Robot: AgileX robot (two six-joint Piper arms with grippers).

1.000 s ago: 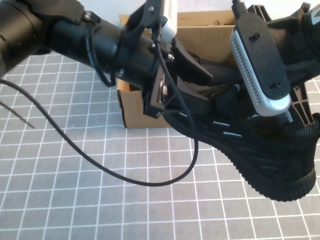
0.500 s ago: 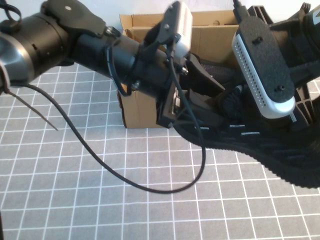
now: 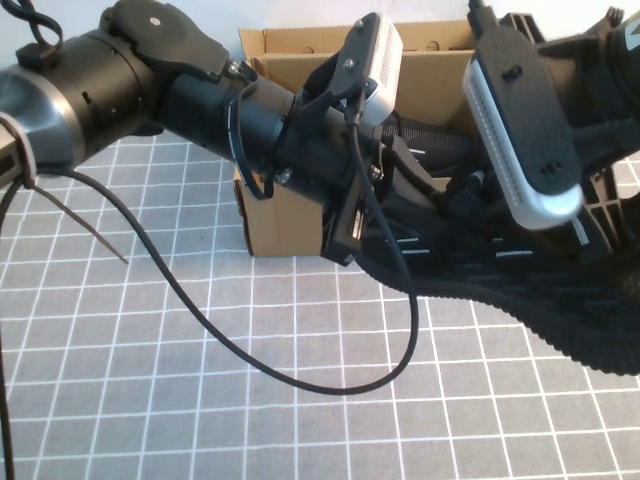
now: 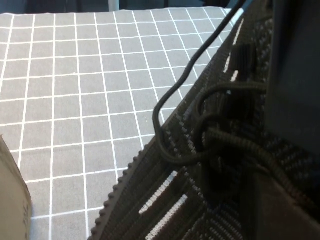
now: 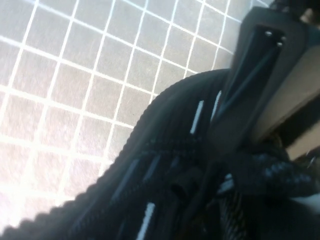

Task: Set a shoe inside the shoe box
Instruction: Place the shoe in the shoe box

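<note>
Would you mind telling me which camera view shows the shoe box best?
The high view: the shoe box stands behind both arms, its front wall and open flap visible. The left wrist view catches only a corner; the right wrist view shows a tan sliver.

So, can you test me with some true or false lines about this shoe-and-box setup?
1. The shoe is black. True.
2. The shoe box is blue plastic. False: it is brown cardboard.
3. The right end effector is shut on the shoe, to the right in front of the box. True.
4. The left end effector is parked far from the shoe. False: it is right at the shoe, by the box's front.
5. The table is plain white. False: it is grey with a white grid.
</note>
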